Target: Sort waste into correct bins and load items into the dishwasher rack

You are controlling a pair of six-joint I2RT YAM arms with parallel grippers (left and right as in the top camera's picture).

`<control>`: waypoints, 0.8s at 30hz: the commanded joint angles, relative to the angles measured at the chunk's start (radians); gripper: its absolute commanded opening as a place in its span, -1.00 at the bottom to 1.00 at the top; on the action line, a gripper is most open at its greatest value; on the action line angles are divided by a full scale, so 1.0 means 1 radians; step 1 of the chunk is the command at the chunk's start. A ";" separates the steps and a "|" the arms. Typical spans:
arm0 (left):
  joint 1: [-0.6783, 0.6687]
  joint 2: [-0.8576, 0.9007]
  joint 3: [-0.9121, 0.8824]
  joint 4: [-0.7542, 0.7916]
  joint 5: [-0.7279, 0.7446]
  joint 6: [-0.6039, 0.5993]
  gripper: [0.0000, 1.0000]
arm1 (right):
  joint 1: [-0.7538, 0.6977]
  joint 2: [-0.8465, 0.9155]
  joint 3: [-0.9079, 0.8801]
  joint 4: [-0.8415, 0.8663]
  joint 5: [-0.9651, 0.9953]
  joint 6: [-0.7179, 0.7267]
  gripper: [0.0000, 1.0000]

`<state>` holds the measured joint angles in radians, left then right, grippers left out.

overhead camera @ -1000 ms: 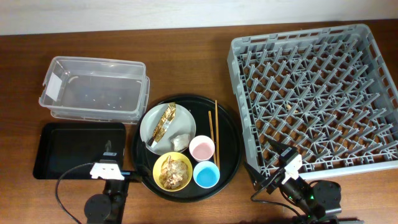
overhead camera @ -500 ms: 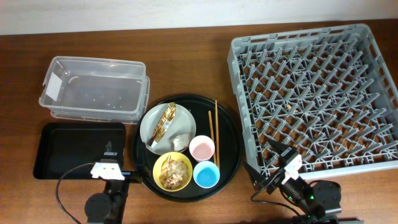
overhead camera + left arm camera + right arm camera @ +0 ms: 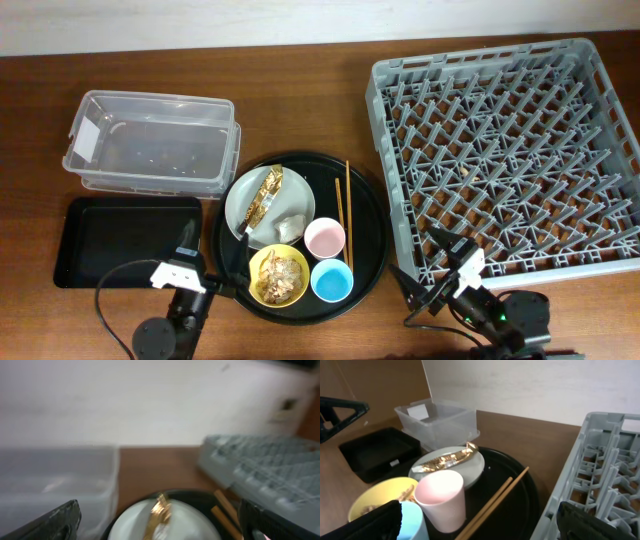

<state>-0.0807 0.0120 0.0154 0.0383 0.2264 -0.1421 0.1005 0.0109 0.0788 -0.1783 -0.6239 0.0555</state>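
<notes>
The gold-brown wrapper [image 3: 265,194] and white tissue ball [image 3: 291,228] lie on a grey plate [image 3: 240,212]. Food scraps [image 3: 280,275] fill a yellow bowl. The pink cup [image 3: 325,238], blue cup [image 3: 331,281] and chopsticks [image 3: 343,215] sit on the round black tray [image 3: 372,230]. The clear tub [image 3: 150,140] and shallow black tray [image 3: 120,240] are at the left, the grey rack [image 3: 510,150] at the right. My left gripper [image 3: 208,264] is open and empty at the round tray's left edge. My right gripper [image 3: 427,263] is open and empty by the rack's front left corner.
The left wrist view is blurred; it shows the wrapper [image 3: 159,512], chopsticks [image 3: 225,510], tub [image 3: 55,480] and rack [image 3: 265,467]. The right wrist view shows the pink cup [image 3: 442,497], blue cup [image 3: 412,521], chopsticks [image 3: 495,500] and rack wall [image 3: 600,475] close by.
My left gripper has swung to the right, towards the round tray, and now points at the plate. The right arm has barely moved.
</notes>
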 commanded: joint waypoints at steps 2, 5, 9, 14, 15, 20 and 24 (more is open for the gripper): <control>0.005 0.010 0.149 -0.006 0.134 -0.048 0.99 | -0.003 0.043 0.217 -0.074 0.014 0.031 0.97; 0.005 0.080 0.347 -0.180 0.134 -0.048 0.99 | -0.003 0.175 0.446 -0.258 0.048 0.026 0.97; 0.005 0.278 0.634 -0.486 0.134 -0.048 0.99 | -0.003 0.411 0.732 -0.539 0.086 0.026 0.97; 0.005 0.585 1.022 -0.917 0.134 -0.034 0.99 | -0.003 0.725 1.093 -0.869 0.081 0.008 0.97; 0.005 0.636 1.081 -0.981 0.134 -0.026 0.99 | -0.003 0.768 1.136 -0.906 0.047 0.015 0.97; 0.005 0.792 1.223 -1.109 0.197 -0.037 0.99 | -0.003 0.932 1.241 -1.061 -0.076 0.027 0.97; 0.005 0.894 1.222 -1.168 0.137 -0.068 0.66 | -0.003 0.994 1.241 -1.138 -0.008 0.027 0.82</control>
<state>-0.0807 0.8291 1.2236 -1.0809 0.3820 -0.1867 0.1005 0.9783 1.3014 -1.2877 -0.6563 0.0826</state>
